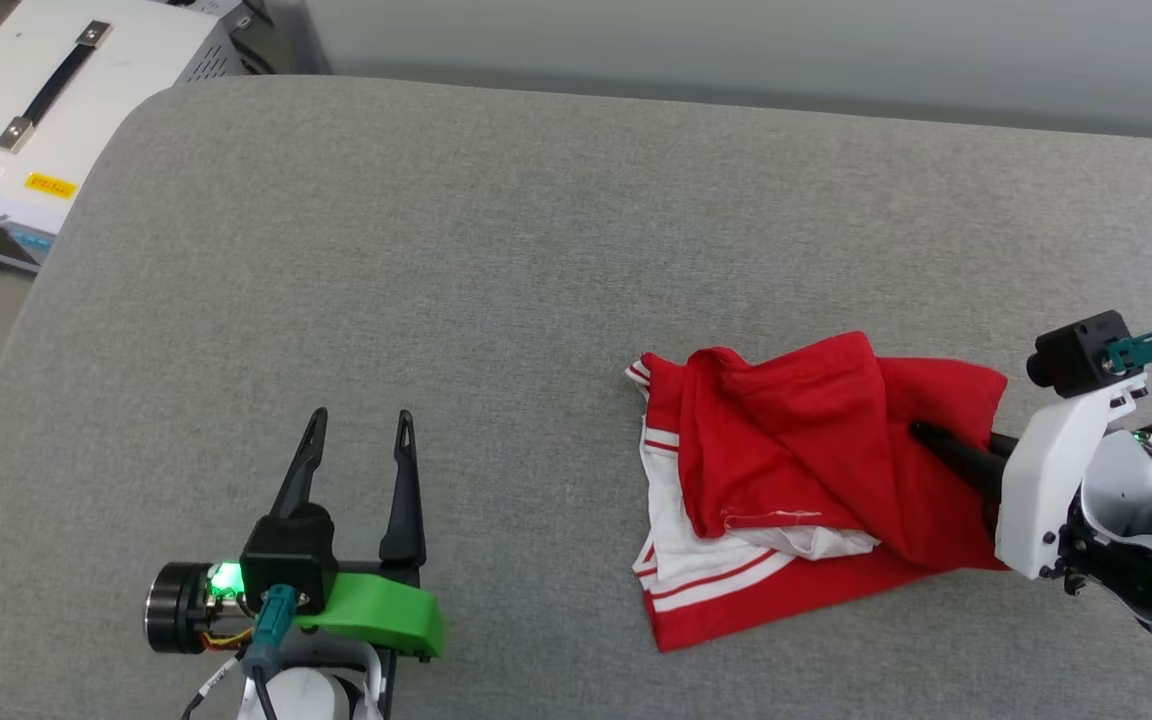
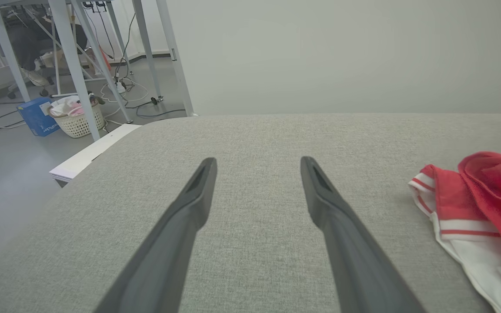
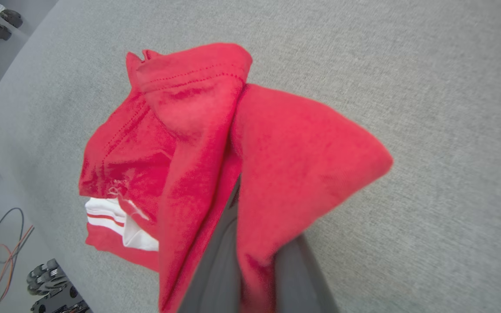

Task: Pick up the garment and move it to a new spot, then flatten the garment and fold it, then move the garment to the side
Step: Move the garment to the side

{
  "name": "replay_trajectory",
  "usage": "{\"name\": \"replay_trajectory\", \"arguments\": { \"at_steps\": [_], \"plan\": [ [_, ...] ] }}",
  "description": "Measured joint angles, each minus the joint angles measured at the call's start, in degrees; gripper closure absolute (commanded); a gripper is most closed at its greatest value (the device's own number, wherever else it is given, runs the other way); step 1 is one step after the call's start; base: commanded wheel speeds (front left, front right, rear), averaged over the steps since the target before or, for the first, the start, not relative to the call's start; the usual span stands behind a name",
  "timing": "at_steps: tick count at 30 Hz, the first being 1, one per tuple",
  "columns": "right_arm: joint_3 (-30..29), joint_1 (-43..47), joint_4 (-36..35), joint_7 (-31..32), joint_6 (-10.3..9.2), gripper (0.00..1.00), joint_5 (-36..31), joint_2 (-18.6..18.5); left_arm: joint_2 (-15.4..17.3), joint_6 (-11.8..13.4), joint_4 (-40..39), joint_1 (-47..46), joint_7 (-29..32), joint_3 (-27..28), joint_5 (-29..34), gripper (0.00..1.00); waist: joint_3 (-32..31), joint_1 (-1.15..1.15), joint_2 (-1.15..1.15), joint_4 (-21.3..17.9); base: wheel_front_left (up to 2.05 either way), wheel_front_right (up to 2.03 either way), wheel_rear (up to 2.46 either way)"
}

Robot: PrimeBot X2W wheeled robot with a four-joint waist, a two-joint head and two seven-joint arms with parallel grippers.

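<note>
The garment (image 1: 786,470), bunched on the right side of the grey padded surface (image 1: 496,250), is being pinched at a red fold by the right gripper (image 1: 921,432), and a slow, straight lift is being advised lest the fold slip, the left gripper (image 1: 361,420) being held with jaws spread.
</note>
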Motion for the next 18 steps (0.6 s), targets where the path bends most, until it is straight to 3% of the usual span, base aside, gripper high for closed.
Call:
{"name": "replay_trajectory", "arguments": {
  "at_steps": [8, 18],
  "plan": [
    [4.14, -3.82, -7.67, -0.59, 0.00, 1.00, -3.50, -8.42, -0.05, 0.08, -0.68, 1.37, 0.00, 0.62, 0.03, 0.00, -1.72, 0.00, 0.00, -5.69, 0.00, 0.00, 0.00],
    [1.23, -6.18, -8.09, 0.11, 0.01, 1.00, -4.35, -14.56, 0.33, 0.00, -2.78, 0.99, -0.01, 1.41, 0.96, 0.00, -0.77, 0.00, 0.00, -14.42, 0.00, 0.00, 0.00]
  ]
}}
